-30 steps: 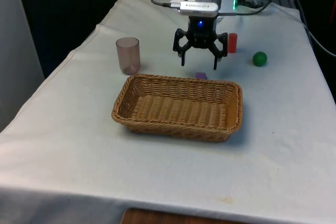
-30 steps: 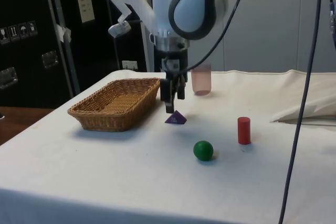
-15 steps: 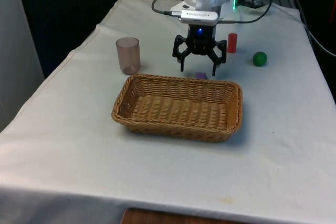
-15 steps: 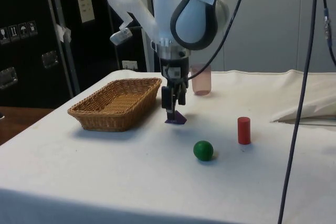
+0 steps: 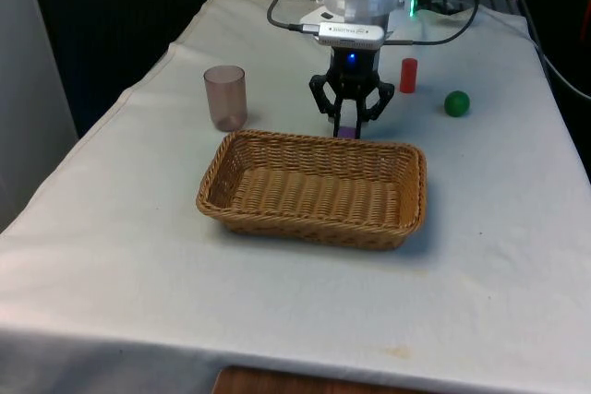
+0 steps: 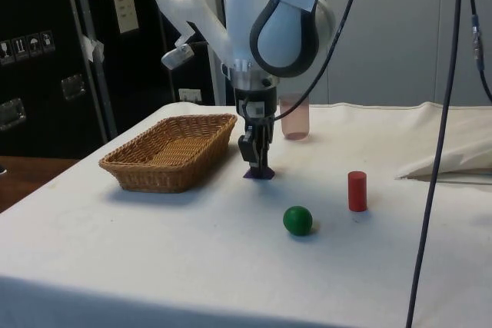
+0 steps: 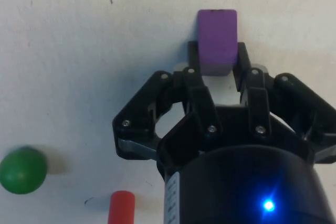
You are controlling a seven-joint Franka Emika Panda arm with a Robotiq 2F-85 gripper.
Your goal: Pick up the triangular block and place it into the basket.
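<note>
The purple triangular block [image 5: 347,133] lies on the white cloth just behind the wicker basket's [image 5: 305,224] far rim. My gripper [image 5: 348,126] stands straight down over it, fingers closed against both sides of the block. In the wrist view the block [image 7: 216,40] sits between the two black fingertips [image 7: 243,56], its far end sticking out past them. From the side, the block [image 6: 260,175] still rests on the cloth under the gripper [image 6: 257,167], a short way from the basket [image 6: 154,178].
A translucent brown cup [image 5: 226,97] stands to the front view's left of the gripper. A red cylinder [image 5: 408,75] and a green ball [image 5: 456,103] sit to the front view's right, behind the basket. Cables hang by the arm.
The gripper has come down over the purple block and its wide-open fingers have closed onto the block's sides. The block has not left the cloth.
</note>
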